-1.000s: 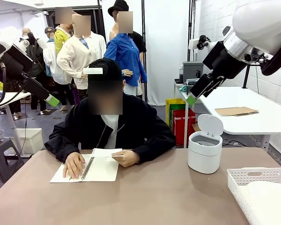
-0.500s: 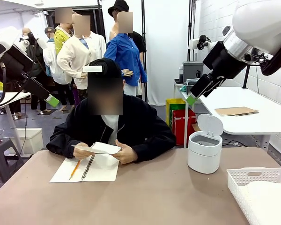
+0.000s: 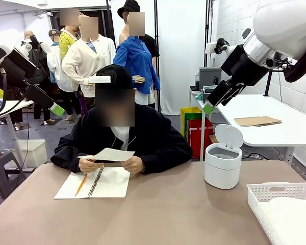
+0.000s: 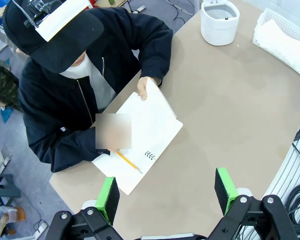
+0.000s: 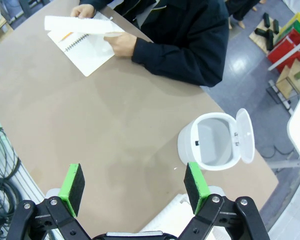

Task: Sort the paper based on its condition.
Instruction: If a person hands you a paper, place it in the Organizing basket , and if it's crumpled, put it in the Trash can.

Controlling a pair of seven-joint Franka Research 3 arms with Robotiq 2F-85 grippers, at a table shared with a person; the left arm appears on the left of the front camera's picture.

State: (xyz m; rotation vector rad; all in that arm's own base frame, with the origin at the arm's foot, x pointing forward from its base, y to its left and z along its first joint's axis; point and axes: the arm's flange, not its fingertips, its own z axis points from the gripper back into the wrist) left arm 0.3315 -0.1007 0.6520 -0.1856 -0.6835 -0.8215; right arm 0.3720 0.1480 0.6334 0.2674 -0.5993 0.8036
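step in hand: you are waiting for a handover, by my reading; no sheet is offered toward either arm yet.
paper: one loose white sheet, held up in the person's hands just above the open spiral notebook, on the far side of the table.
paper condition: it looks flat and uncrumpled from here; finer creases or tears are too small to tell.
left gripper: jaws spread wide with nothing between the green pads, held high over the table.
right gripper: likewise spread wide and empty, held high above the table near the bin.
destinations: a white lidded bin with its lid up, and beside it a white basket with white sheets inside. My guess is that good sheets go in the basket and spoiled ones in the bin.
arm choice: both containers sit on the robot's right, so the right arm looks the better one to use.
doing it well: hold off until the sheet is held out clear of the notebook. Come in edge-on and pinch a free margin well away from the person's fingers. Close gently, since a thin sheet will buckle or tear.
watch for: the pencil lying on the notebook; keep clear of it.
writing and labels: none can be read; the sheet, the notebook pages and the bin all look blank from here.
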